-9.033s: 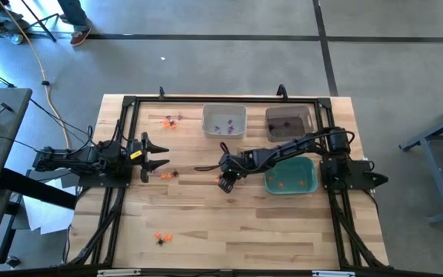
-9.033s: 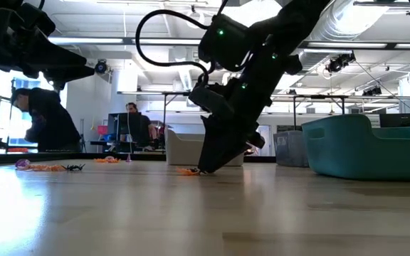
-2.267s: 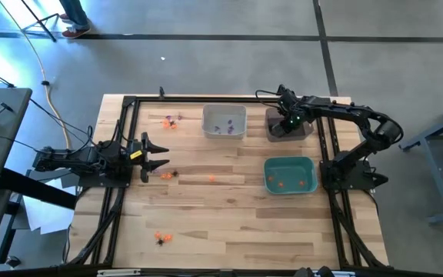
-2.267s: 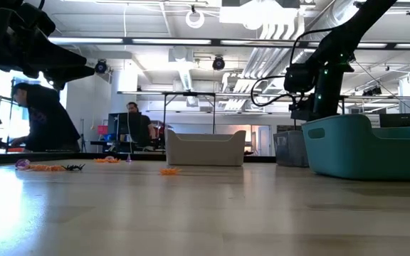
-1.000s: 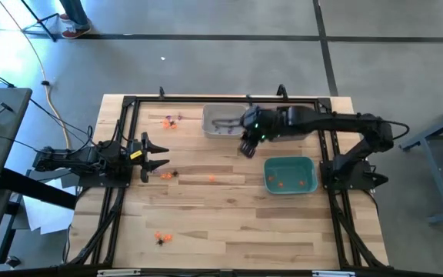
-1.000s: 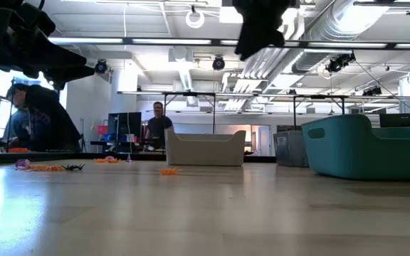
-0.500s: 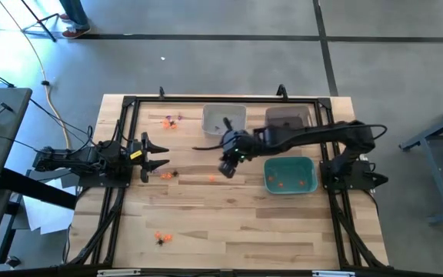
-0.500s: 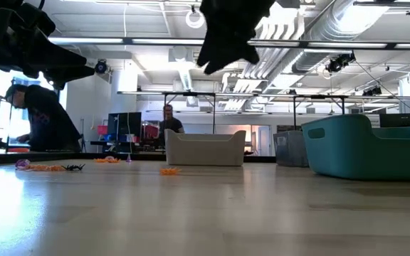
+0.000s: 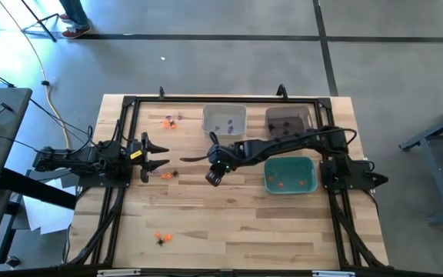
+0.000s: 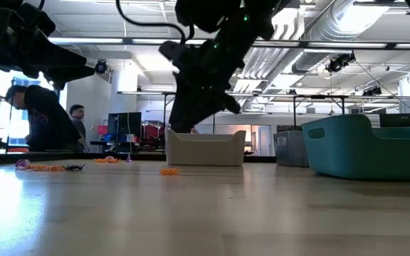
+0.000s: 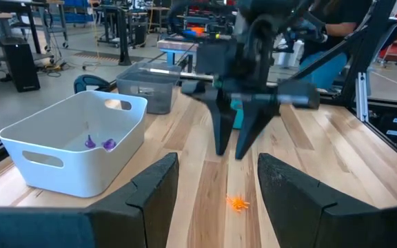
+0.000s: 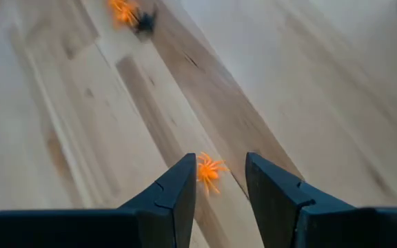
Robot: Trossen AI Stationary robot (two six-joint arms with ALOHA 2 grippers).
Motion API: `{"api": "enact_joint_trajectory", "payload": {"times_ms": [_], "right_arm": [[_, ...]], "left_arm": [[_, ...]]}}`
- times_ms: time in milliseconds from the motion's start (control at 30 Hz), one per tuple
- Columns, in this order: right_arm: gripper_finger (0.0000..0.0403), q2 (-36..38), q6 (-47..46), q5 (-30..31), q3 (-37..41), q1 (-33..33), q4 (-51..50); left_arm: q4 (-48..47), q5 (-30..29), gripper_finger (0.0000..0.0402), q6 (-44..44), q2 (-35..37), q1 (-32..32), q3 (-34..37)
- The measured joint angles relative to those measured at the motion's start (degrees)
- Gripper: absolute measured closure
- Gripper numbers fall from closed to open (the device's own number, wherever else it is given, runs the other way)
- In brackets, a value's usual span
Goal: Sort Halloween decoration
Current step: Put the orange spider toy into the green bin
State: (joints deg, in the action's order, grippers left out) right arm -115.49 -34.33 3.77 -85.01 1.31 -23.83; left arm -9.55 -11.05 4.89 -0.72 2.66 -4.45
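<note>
Orange spider trinket (image 12: 208, 170), one, lying flat mid-table on the wooden table (image 9: 229, 231); legs splay all round, so perhaps no long axis, and its heading is unclear. Right gripper (image 9: 214, 177) still moving, well above it, fingers apart, not touching. More trinkets near the left gripper (image 9: 160, 155), parked at the table's left edge, fingers spread. Purple trinkets inside white bin (image 11: 81, 155).

Grey concrete floor (image 9: 206, 69), white ceiling ducts (image 10: 347, 21), distant workbenches (image 10: 191, 96).
</note>
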Motion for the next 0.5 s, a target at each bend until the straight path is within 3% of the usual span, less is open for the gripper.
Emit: {"api": "enact_joint_trajectory", "payload": {"times_ms": [500], "right_arm": [[0.0281, -4.62, -0.19, 1.21, 0.00, 2.36, 1.67]], "left_arm": [[-0.01, 0.00, 0.0216, 0.00, 0.01, 0.02, 0.00]]}}
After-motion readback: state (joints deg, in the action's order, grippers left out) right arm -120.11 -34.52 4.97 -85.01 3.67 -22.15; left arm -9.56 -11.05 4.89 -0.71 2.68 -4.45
